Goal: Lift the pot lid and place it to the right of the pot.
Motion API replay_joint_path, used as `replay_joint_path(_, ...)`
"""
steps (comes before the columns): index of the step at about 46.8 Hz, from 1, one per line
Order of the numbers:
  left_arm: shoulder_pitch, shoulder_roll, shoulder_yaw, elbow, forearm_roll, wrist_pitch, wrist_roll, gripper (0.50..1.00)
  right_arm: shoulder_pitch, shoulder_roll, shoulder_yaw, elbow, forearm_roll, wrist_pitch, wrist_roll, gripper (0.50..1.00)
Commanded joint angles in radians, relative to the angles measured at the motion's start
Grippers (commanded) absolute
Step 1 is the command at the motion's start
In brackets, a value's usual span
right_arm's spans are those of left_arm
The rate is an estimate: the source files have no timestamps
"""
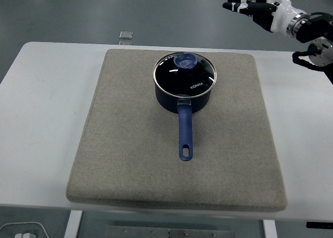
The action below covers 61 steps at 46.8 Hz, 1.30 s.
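Observation:
A dark blue pot [183,95] stands on the grey mat [130,144], toward its back middle, its blue handle [185,134] pointing at the near edge. The glass lid [184,74] with a blue knob [185,61] sits closed on the pot. My right hand [250,4] hovers high at the top right, beyond the table's far edge, fingers spread and holding nothing. It is well up and to the right of the lid. The left arm is out of view.
The mat covers most of the white table [36,108]. A small clear object [125,37] lies at the table's far edge, left of the pot. Bare mat lies to the right of the pot.

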State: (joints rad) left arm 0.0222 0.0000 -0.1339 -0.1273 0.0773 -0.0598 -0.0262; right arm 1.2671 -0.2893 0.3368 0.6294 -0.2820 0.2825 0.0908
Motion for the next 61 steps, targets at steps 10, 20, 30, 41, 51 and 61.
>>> replay_joint_path(10, -0.001, 0.000, -0.001, 0.000, -0.001, 0.000, 0.000, 1.000, 0.084, -0.004, -0.110, 0.072, -0.236, 0.004, 0.009, 0.921)
replay_joint_path(20, -0.001, 0.000, 0.000, 0.000, 0.001, 0.000, 0.000, 1.000, 0.167, -0.013, -0.206, 0.096, -0.376, 0.058, 0.018, 0.921)
replay_joint_path(30, 0.001, 0.000, 0.000, 0.000, 0.001, 0.000, 0.000, 1.000, 0.242, -0.001, -0.292, 0.098, -0.572, 0.107, 0.049, 0.921)
replay_joint_path(41, 0.001, 0.000, -0.001, 0.000, 0.001, 0.000, 0.000, 1.000, 0.275, 0.042, -0.344, 0.101, -0.730, 0.135, 0.066, 0.921)
replay_joint_path(51, -0.001, 0.000, 0.000, 0.000, 0.001, 0.000, 0.000, 1.000, 0.276, 0.099, -0.363, 0.102, -0.829, 0.129, 0.066, 0.921)
replay_joint_path(61, -0.001, 0.000, 0.000, 0.000, 0.001, 0.000, 0.000, 1.000, 0.278, 0.125, -0.409, 0.102, -0.879, 0.126, 0.066, 0.921)
